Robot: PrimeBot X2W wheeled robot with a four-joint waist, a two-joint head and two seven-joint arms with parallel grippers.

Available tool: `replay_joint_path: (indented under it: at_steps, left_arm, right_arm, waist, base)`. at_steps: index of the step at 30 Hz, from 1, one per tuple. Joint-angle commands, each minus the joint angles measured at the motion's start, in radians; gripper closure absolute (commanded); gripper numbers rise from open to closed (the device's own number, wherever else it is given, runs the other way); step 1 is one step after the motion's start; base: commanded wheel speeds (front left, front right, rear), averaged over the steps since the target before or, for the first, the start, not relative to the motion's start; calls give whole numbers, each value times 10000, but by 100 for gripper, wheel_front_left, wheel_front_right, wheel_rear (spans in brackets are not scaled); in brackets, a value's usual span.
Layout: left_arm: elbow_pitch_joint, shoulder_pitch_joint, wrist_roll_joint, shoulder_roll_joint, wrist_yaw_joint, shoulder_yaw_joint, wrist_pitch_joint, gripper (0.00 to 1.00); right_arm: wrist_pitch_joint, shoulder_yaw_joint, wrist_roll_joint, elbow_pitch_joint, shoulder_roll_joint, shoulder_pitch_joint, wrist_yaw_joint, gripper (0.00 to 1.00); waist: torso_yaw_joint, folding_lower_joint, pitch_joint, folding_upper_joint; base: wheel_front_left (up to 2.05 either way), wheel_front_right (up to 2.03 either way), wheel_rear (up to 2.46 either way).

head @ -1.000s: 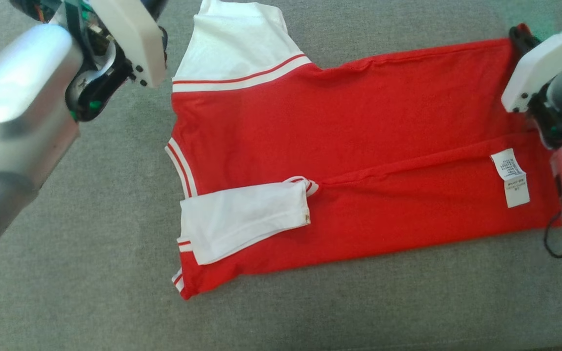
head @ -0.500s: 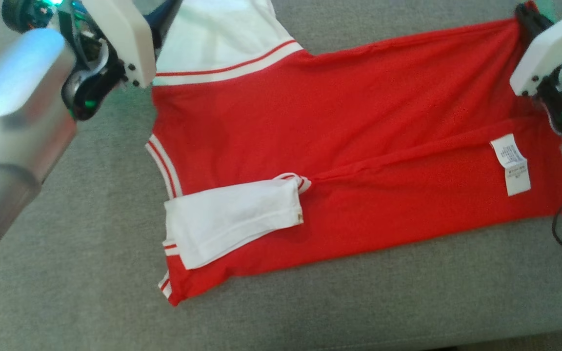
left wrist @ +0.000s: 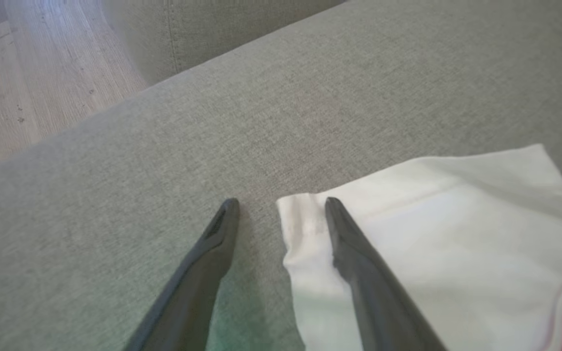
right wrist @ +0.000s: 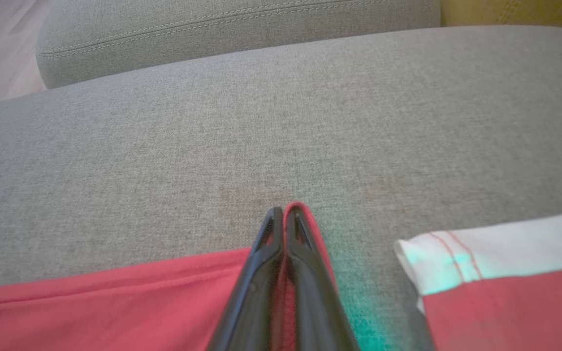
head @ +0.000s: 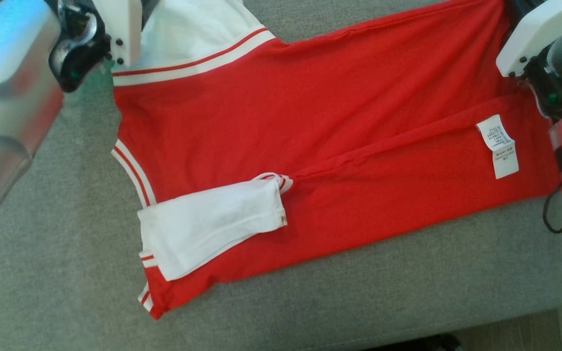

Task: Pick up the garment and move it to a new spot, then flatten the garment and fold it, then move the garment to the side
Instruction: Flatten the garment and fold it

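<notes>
Garment (head: 310,122), red with white sleeves and striped trim, lies spread lengthwise across a grey sofa cushion (head: 66,219), neck end toward the robot's left and hem toward its right. One white sleeve (head: 212,224) is folded in over the red body at the near left; the far sleeve (head: 188,29) stretches out toward the back of the cushion beside the left arm. A long crease runs through the red cloth from the folded sleeve toward the hem, and a white care label (head: 499,146) lies face up near the right end.

The left hand (left wrist: 281,207) is spread wide and holds nothing. In its wrist view one finger sits over the corner of the far white sleeve while the other is over bare cushion just beside the cloth's edge. A wooden floor (left wrist: 17,73) shows beyond the cushion.

The right hand (right wrist: 286,212) is closed tight, with a thin fold of the red edge pinched between its fingers at the far right corner of the garment.
</notes>
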Motion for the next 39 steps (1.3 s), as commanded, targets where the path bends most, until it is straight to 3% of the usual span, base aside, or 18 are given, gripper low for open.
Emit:
replay_joint_path:
  at_steps: [1, 2, 6, 14, 18, 26, 31, 39]
  left_arm:
    - [-116, -381, 118, 304, 17, 106, 30, 82]
    - [-122, -390, 159, 318, 17, 82, 32, 100]
    - [-313, -452, 234, 365, 17, 30, -209, 100]
    - [-140, -851, 690, 416, 17, 234, -2754, 100]
    - [35, -969, 748, 343, 17, 308, -3509, 100]
    - [-451, -918, 196, 287, 17, 395, -4560, 100]
    - [-1430, -388, -550, 626, 17, 353, -4760, 100]
    - [-3172, 1112, -1149, 1713, 17, 154, -5126, 100]
  right_arm:
    - [-69, 92, 85, -130, -96, -112, 65, 100]
    - [-94, 130, 113, -115, -107, -120, 65, 100]
    - [-150, 264, 285, -78, -172, -120, 65, 100]
    - [-355, 391, 908, -295, -520, 8, 65, 100]
    - [-391, 365, 1200, -353, -724, 138, 65, 100]
    - [-404, 326, 1961, -686, -1431, 760, 65, 100]
    - [-422, 252, 2508, -1026, -1809, 1381, 65, 100]
    - [-589, 58, 3099, -1507, -2104, 2464, 65, 100]
  waist:
    - [-13, 0, 29, 0]
    - [-15, 0, 39, 0]
    - [34, 0, 36, 0]
    - [305, 0, -343, 0]
    - [468, 0, -565, 0]
    - [920, 0, -1123, 0]
    - [1188, 0, -1466, 0]
    - [1515, 0, -1867, 0]
  base:
    - [0, 0, 0]
    - [0, 0, 0]
    - [0, 0, 0]
    - [0, 0, 0]
    - [0, 0, 0]
    - [0, 0, 0]
    - [0, 0, 0]
    - [0, 0, 0]
